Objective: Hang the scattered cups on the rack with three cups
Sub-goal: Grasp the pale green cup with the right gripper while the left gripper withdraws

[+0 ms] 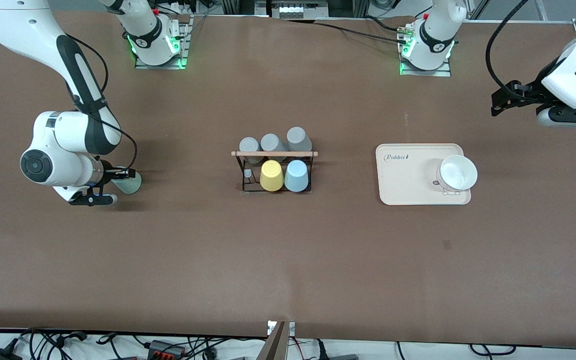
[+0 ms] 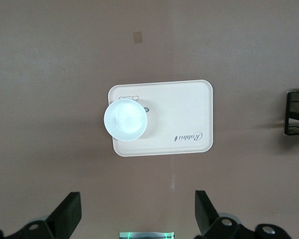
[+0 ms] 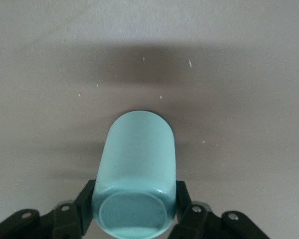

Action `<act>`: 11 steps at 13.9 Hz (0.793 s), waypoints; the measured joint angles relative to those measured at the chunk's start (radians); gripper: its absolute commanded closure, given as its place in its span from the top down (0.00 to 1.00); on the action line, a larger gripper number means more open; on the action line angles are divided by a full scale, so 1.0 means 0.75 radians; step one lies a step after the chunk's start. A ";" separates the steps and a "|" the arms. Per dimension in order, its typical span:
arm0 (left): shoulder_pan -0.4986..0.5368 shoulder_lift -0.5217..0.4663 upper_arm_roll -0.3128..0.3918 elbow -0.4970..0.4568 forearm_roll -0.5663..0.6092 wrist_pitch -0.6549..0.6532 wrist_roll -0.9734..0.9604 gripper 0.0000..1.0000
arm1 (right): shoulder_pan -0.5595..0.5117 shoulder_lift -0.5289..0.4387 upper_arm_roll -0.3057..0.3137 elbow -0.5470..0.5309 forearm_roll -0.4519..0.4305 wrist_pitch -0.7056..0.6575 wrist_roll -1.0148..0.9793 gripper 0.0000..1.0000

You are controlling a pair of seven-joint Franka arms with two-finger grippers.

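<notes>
My right gripper [image 1: 118,183] is shut on the pale mint-green cup [image 1: 129,182], low over the table at the right arm's end. In the right wrist view the cup [image 3: 137,164] lies on its side, base toward the camera, with a finger [image 3: 83,203] pressed on each side. The black wire rack [image 1: 274,154] with its wooden rod stands mid-table. The light blue cup [image 1: 296,176] sits upside down in its nearer row. My left gripper [image 1: 497,104] is open and empty, high over the left arm's end of the table; it shows in the left wrist view [image 2: 138,206].
The rack also holds a yellow cup [image 1: 271,176] beside the blue one and three grey cups [image 1: 273,143] in the farther row. A cream tray [image 1: 408,175] with a white bowl [image 1: 458,172] lies toward the left arm's end; both tray [image 2: 184,109] and bowl [image 2: 125,119] show below the left gripper.
</notes>
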 measured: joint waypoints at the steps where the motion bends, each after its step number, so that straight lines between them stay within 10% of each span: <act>1: 0.007 0.000 0.004 0.000 0.001 -0.009 0.000 1.00 | 0.001 -0.007 0.001 0.029 0.000 -0.028 0.000 0.27; 11: 0.053 0.018 -0.008 0.021 0.001 -0.010 0.001 1.00 | 0.181 -0.057 0.016 0.644 0.075 -0.579 0.063 0.26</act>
